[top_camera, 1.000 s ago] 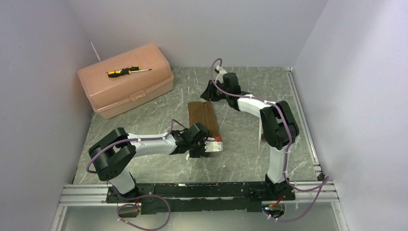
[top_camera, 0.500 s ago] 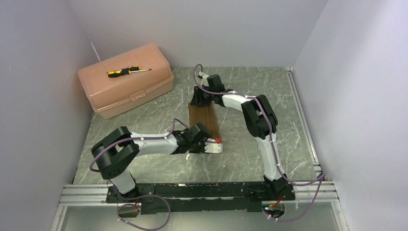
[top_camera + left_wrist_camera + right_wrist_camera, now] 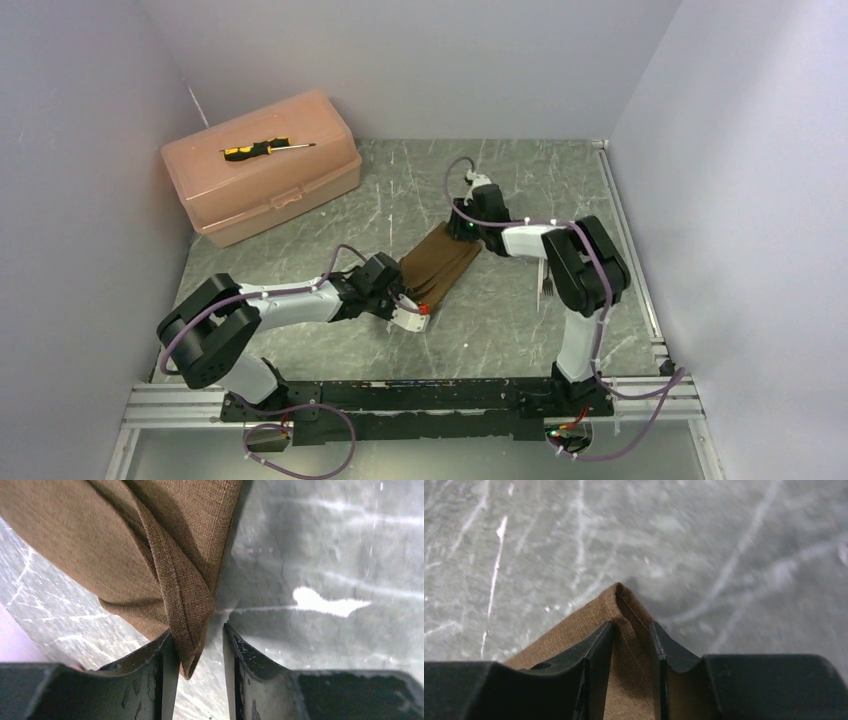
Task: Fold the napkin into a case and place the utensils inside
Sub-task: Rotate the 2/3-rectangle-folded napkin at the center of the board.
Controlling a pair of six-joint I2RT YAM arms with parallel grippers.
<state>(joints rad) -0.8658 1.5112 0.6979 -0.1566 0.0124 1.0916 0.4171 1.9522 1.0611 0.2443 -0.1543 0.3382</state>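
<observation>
While apparently pinched, napkin point(image 3: 440, 265) slanting.

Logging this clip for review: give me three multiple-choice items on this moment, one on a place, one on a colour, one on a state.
1. Where does the screwdriver lie?
A. On the pink box
B. On the napkin
C. Between the arm bases

2. What colour is the napkin?
A. White
B. Brown
C. Blue

3. How does the napkin lie?
A. Spread out flat, one layer
B. Rolled into a ball
C. Folded, with an arm at each end

Answers: 1 A, it rests on the lid; 2 B, both wrist views show brown weave; 3 C, layered folds show, with a corner between each gripper's fingers.
</observation>
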